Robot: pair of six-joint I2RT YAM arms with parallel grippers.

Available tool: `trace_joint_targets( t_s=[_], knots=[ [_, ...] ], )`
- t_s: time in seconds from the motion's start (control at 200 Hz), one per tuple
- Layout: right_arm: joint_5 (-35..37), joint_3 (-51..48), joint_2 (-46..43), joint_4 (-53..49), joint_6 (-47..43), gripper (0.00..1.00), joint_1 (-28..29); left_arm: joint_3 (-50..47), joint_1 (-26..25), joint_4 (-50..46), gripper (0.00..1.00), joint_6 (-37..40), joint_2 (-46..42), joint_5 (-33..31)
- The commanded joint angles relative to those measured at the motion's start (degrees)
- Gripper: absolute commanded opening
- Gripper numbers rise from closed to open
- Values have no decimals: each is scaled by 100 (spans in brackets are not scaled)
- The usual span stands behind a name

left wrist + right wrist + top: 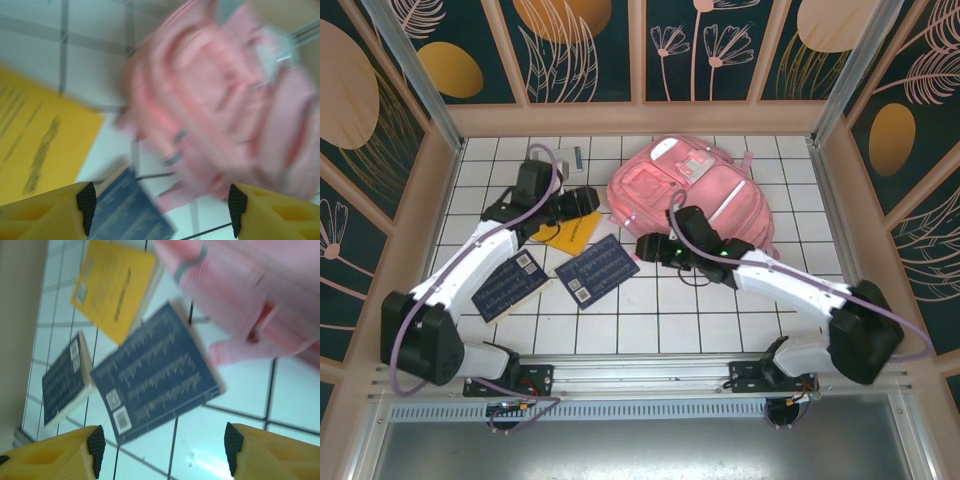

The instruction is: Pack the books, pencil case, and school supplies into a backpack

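Pink fabric backpack (pixel 695 190), flat, pockets upward. Just left of backpack: yellow book (pixel 568 232), navy book (pixel 597 271); second navy book (pixel 510 284) farther left. Left gripper (pixel 157 200) and right gripper (pixel 160 440) beside backpack, fingers spread, empty.

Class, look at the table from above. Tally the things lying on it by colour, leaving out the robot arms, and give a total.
Navy books: 2
Yellow book: 1
Pink backpack: 1
Small grey flat item, too small to identify: 1
Total: 5
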Motion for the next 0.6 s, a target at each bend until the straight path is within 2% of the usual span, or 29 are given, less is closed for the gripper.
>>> trace_joint_targets(
  t_s=[0.0, 0.145, 0.395, 0.595],
  knots=[
    [-1048, 309, 506, 363, 503, 67, 58, -423, 133, 579, 73, -242, 189, -167],
    [-1369, 254, 1170, 807, 1175, 69, 110, -1146, 501, 1330, 77, -547, 593, -99],
    [-1320, 387, 1827, 1035, 1992, 69, 260, -1562, 549, 1682, 78, -645, 861, -484],
    [-1385, 490, 2251, 1157, 2224, 69, 289, -1894, 544, 2047, 77, -903, 992, -26]
  ],
)
